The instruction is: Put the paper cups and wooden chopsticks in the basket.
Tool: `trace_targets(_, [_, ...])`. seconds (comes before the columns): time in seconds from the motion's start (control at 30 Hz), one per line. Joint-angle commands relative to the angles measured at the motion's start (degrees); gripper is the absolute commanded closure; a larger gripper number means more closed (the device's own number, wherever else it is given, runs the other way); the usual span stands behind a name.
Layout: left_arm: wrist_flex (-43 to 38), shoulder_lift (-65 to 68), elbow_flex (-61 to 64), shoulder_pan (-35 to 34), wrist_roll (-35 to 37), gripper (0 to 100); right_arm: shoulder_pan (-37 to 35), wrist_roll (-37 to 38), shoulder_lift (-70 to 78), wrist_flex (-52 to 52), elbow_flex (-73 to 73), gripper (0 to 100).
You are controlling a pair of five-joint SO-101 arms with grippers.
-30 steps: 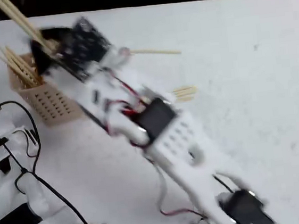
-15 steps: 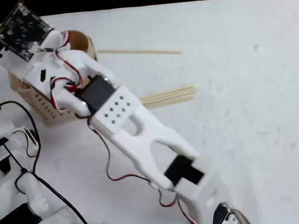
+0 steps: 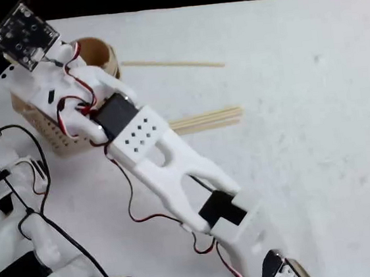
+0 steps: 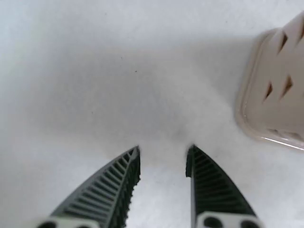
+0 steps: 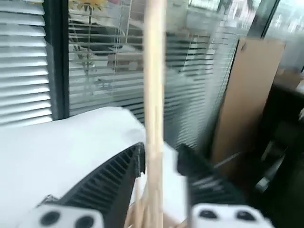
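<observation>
Pinching a chopstick [image 5: 154, 71] upright between its jaws, the right claw [image 5: 159, 152] hangs over the basket [image 3: 45, 130] at the table's [image 3: 313, 98] far left corner, with a cup [image 3: 100, 53] already inside. The stick is light, stiff and smooth, so it will likely pivot or slip. Best gripped near the middle and let go only once its tip is in the basket. One loose stick [image 3: 170, 63] lies near the far edge and a small bunch mid-table, both apart from the basket. Left claw [image 4: 161, 154] is spread and empty, low over the table beside the basket. Against a second ago, the right arm has swung left off the bunch, and the cup now shows.
</observation>
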Motion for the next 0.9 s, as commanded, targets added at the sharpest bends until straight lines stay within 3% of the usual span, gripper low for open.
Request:
trace_targets(0.0, [-1.14,-1.45,-0.18,0.66,0.44,83,1.01,-3.69,-1.54,2.15,-2.99,82.0])
trace_targets(0.23, [-1.14,-1.45,-0.18,0.66,0.44,83,6.02,-3.69,-5.67,9.01,-3.69,96.8])
trace_targets(0.5, [-1.14,-1.45,-0.18,0.92,0.44,83,16.75,-2.81,-22.81,48.57,-3.60,95.7])
trace_targets(0.6, [-1.14,-1.45,-0.18,0.92,0.44,83,25.10,5.98,-27.47,57.89,-3.08,95.7])
trace_targets(0.73, [-1.14,-1.45,-0.18,0.92,0.44,83,35.47,18.99,-26.68,60.62,-2.64,95.7])
trace_targets(0.87, [-1.14,-1.45,-0.18,0.92,0.44,83,38.99,21.45,-18.51,54.81,1.49,95.7])
